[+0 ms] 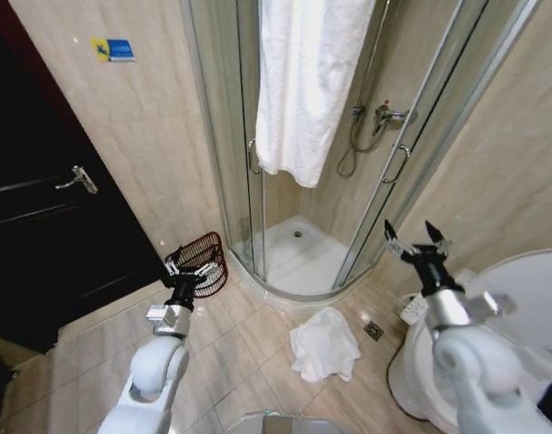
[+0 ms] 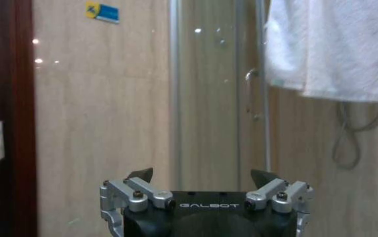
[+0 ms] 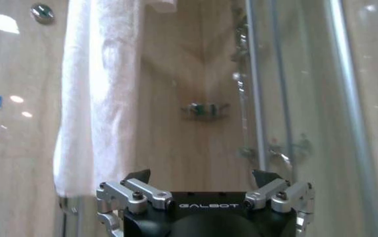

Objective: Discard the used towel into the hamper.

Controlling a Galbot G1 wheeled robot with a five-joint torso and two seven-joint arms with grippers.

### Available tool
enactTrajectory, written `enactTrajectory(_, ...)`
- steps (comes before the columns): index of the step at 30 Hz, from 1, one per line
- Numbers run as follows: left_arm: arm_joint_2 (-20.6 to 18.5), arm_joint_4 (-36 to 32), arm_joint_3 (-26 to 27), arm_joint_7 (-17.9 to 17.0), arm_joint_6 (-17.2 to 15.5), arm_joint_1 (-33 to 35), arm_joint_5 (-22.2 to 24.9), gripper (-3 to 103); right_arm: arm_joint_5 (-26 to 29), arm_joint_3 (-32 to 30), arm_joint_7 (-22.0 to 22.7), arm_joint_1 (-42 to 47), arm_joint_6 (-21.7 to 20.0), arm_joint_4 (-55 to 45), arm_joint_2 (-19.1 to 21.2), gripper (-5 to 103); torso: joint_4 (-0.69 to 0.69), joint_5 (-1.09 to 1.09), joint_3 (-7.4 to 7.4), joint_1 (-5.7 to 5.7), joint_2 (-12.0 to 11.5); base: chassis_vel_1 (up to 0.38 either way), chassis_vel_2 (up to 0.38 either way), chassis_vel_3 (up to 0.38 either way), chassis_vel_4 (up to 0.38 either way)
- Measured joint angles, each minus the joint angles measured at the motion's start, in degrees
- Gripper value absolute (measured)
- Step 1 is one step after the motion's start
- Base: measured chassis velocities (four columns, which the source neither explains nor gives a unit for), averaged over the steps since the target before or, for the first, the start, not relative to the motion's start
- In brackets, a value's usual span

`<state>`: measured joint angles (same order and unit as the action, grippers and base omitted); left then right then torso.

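Both pincers, left gripper [image 1: 189, 268] and right gripper [image 1: 417, 242], are hovering wide open and empty, flanking the crumpled towel [image 1: 326, 344], hamper [image 1: 200, 259] waiting nearby.

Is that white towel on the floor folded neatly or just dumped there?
Dumped. The towel lies crumpled in a loose heap on the floor tiles, outside the hamper, with neither gripper touching it.
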<state>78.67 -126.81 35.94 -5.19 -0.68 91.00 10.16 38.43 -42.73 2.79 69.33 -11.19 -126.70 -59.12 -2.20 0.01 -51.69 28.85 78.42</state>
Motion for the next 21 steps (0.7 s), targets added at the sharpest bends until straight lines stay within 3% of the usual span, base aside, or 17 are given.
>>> enactTrajectory(7,1.84,-0.52,2.95,-0.83,3.21,2.35,0.01,100,4.54,8.29,-4.02,-16.24,1.03,11.67,6.78,100,0.03,0.01,0.08,-0.07,-0.15,0.0,0.0,0.0,0.0)
enactTrajectory(10,2.65,-1.16,3.47,-1.24,3.71,2.72,-0.08,100,4.69,12.44,-4.3,-22.51,1.36,14.18,7.49,100,0.04,0.0,0.11,-0.09,-0.19,0.0,0.0,0.0,0.0)
enactTrajectory(13,3.12,-1.63,3.56,-1.67,3.97,2.99,-0.23,100,4.7,16.21,-3.74,-27.41,1.34,15.44,7.36,100,0.03,-0.02,0.12,-0.1,-0.21,0.0,0.0,0.0,0.0)
enactTrajectory(15,3.44,-2.16,3.01,-3.06,5.06,3.18,-0.68,100,4.7,24.38,-1.93,-35.62,0.37,17.59,6.0,100,0.02,-0.01,0.14,-0.13,-0.26,0.0,0.0,0.0,0.0)
enactTrajectory(16,3.44,-2.16,3.01,-3.06,5.06,3.18,-0.68,100,4.7,24.38,-1.93,-35.62,0.37,17.59,6.0,100,0.02,-0.01,0.14,-0.13,-0.26,0.0,0.0,0.0,0.0)
enactTrajectory(20,3.27,-2.57,0.91,-4.54,5.77,2.32,-1.7,100,3.84,34.6,1.51,-48.1,-0.55,23.84,1.0,100,0.01,-0.04,0.17,-0.15,-0.31,0.0,0.0,0.0,0.0)
enactTrajectory(21,3.27,-2.57,0.91,-4.54,5.77,2.32,-1.7,100,3.84,34.6,1.51,-48.1,-0.55,23.84,1.0,100,0.01,-0.04,0.17,-0.15,-0.31,0.0,0.0,0.0,0.0)
